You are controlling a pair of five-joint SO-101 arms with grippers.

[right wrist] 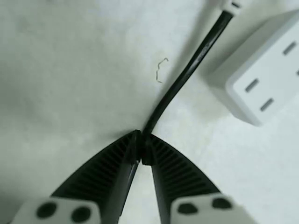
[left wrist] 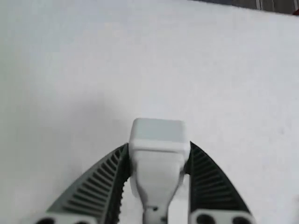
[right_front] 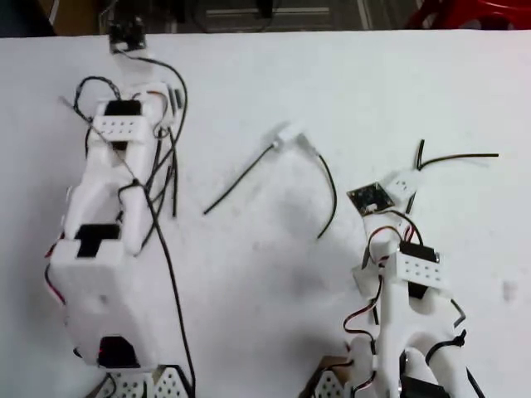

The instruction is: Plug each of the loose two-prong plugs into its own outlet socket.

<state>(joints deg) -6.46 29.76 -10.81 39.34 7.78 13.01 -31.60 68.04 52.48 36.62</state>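
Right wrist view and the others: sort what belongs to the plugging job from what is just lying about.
Job:
white plug, clamped in the left jaws
black cable, pinched in the right jaws
white outlet block
white pieces with black leads, mid-table

Lying about:
small bent wire
table itself

Left arm (right_front: 91, 274) is held extended far forward; left gripper (left wrist: 159, 151) is clamped on a white plug (left wrist: 157, 140). Right arm (right_front: 415, 269) is held less extended; right gripper (right wrist: 141, 142) is pinched shut on a black cable (right wrist: 187, 74).
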